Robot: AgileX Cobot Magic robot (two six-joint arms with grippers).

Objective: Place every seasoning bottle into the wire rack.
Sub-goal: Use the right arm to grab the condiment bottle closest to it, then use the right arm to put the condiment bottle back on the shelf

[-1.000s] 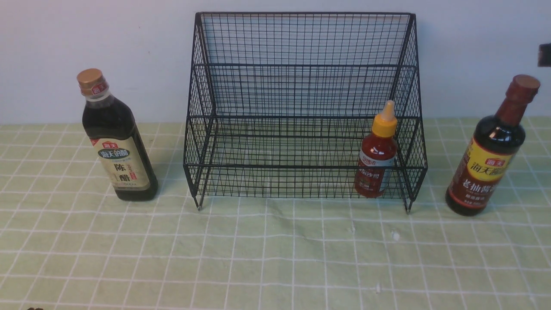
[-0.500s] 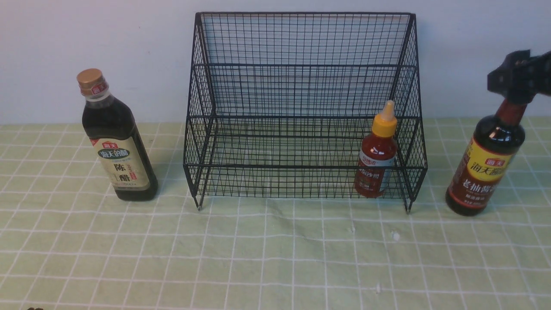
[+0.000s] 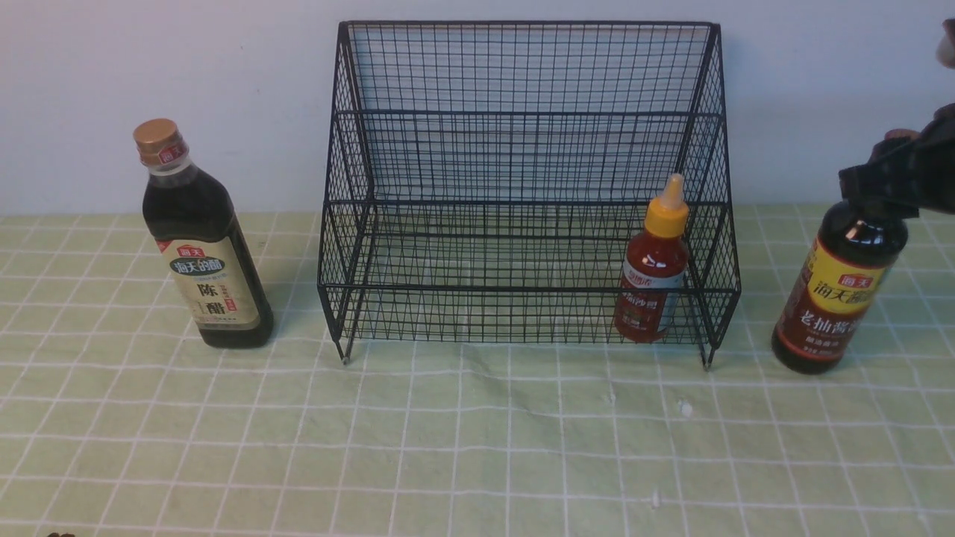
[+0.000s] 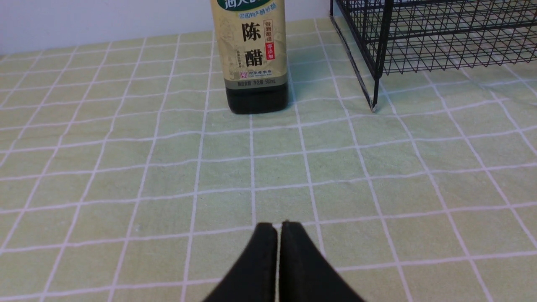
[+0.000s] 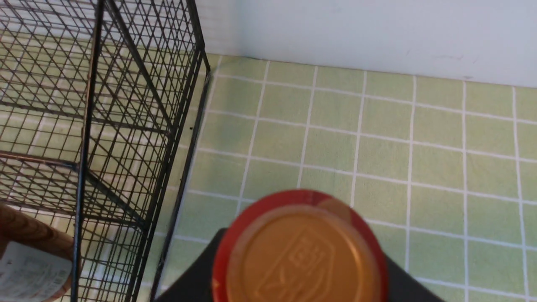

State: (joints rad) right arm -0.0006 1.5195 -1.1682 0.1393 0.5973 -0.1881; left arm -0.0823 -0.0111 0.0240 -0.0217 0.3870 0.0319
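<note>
We see three bottles, one inside one wire rack (image 3: 529,289), a tall one (image 3: 209,261) and another (image 3: 843,291) outside, our left jaws (image 4: 277,235) closed, our right jaws (image 3: 884,179) around one bottle's neck, grip unclear

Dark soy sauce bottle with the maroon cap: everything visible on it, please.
The dark soy sauce bottle is round, glossy and glass-like, with a narrow neck, maroon cap and a yellow-over-red label with Chinese characters. It stands capped on the green gridded cloth, outside the wire rack, on its right. The right gripper has its fingers around the neck, apparently closing on it; firmness of grip can't be told.
</note>
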